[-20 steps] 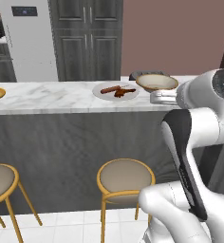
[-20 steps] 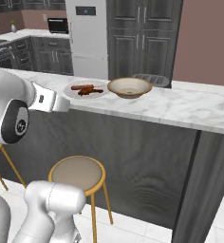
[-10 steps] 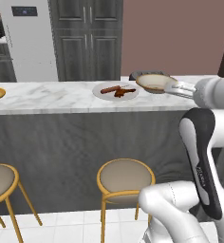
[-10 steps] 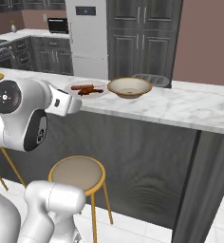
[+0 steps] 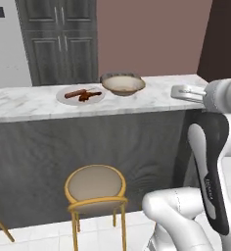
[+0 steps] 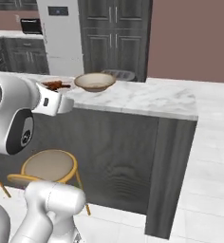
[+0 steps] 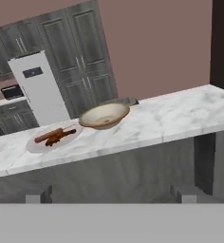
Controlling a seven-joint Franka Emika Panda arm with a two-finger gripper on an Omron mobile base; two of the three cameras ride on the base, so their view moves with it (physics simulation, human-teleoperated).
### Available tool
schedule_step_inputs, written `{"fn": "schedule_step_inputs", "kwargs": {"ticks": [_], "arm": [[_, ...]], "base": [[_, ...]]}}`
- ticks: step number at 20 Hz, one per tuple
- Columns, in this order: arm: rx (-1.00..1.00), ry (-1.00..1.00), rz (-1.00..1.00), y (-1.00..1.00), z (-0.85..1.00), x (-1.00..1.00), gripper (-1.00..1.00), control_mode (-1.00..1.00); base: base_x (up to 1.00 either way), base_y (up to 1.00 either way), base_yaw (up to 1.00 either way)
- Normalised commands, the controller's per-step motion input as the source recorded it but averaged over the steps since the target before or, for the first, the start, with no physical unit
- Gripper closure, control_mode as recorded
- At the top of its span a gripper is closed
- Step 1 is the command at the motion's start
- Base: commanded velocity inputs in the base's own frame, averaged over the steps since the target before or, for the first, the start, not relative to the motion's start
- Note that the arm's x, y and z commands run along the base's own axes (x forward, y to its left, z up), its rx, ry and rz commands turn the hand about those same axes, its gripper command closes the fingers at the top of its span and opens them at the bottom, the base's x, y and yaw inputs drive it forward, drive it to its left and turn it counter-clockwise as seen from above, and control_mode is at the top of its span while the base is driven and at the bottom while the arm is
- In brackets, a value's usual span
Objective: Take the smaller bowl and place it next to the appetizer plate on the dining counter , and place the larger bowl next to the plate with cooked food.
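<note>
The larger bowl (image 5: 122, 84) (image 6: 95, 81) (image 7: 104, 115), cream with a golden-brown rim, stands upright on the dining counter (image 5: 29, 105) (image 6: 147, 99) (image 7: 180, 118). Just to its left is the plate with cooked food (image 5: 80, 94) (image 7: 54, 136), apart from the bowl; in the right base view my arm partly hides the plate (image 6: 57, 85). My gripper (image 5: 176, 91) (image 7: 111, 197) hovers off the counter's front edge, to the right of the bowl, open and empty. Its fingertips (image 7: 38, 195) stand wide apart. The smaller bowl and the appetizer plate are out of view.
A round stool (image 5: 95, 184) (image 6: 50, 166) with a yellow frame stands in front of the counter. The counter ends at the right (image 6: 175, 156), with white floor beyond. A fridge (image 7: 40, 88) and dark cabinets (image 5: 63, 44) line the far wall.
The whole picture has shifted left, so the base has turned to the right. The hand, close to the cream bowl a second ago, now sits farther right of it, still open.
</note>
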Motion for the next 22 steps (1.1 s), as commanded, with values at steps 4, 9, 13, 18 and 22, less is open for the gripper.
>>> {"fn": "schedule_step_inputs", "kwargs": {"ticks": [4, 9, 13, 18, 22], "arm": [[0.00, 0.00, 0.00, 0.00, 0.00, 0.00, -1.00, 1.00], [0.00, 0.00, 0.00, 0.00, 0.00, 0.00, -1.00, 1.00], [0.00, 0.00, 0.00, 0.00, 0.00, 0.00, -1.00, 1.00], [0.00, 0.00, 0.00, 0.00, 0.00, 0.00, -1.00, 1.00], [0.00, 0.00, 0.00, 0.00, 0.00, 0.00, -1.00, 1.00]], "base": [[0.05, -1.00, -0.42], [0.33, -1.00, -0.31], [0.54, -1.00, -0.18], [0.55, -1.00, -0.09], [0.77, -1.00, 0.09]]}}
